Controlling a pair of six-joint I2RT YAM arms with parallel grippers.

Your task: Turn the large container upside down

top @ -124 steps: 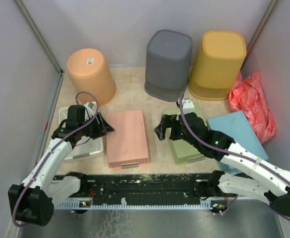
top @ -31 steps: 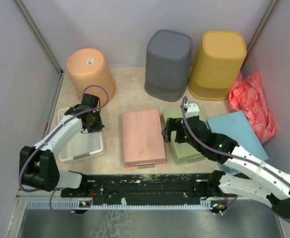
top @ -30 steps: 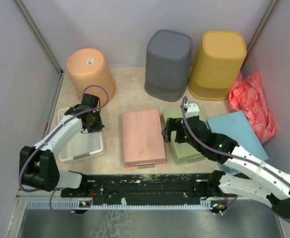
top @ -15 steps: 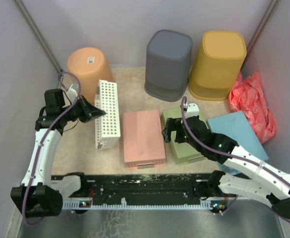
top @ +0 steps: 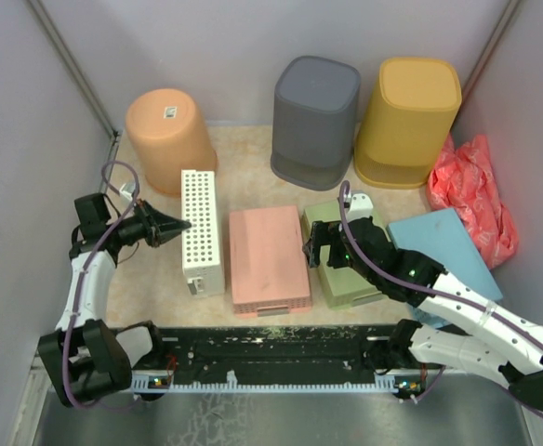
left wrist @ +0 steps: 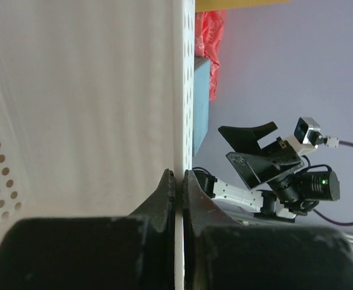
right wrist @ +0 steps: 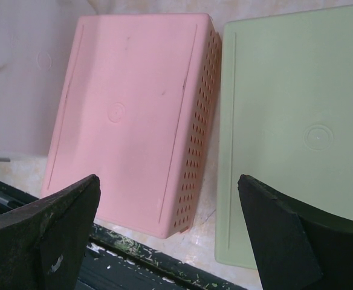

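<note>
Fingers (left wrist: 164, 194) of my L gripper (top: 180, 226) clamped on thin wall of white perforated basket (top: 200, 232). It stands on edge, table left, near pink basket (top: 267, 255). My R gripper (top: 316, 245) spread wide, holding nothing, over pink + green basket (right wrist: 291, 121). 4 baskets total. Back row: 3 upturned bins, orange bin (top: 167, 135), grey bin (top: 315, 116), yellow bin (top: 409, 116). 1 blue basket (top: 448, 242), 1 red bag (top: 471, 186).

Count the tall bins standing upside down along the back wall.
3: a peach round bin at the back left, a grey bin in the middle, and a yellow bin at the back right. None appears to be hidden.
</note>
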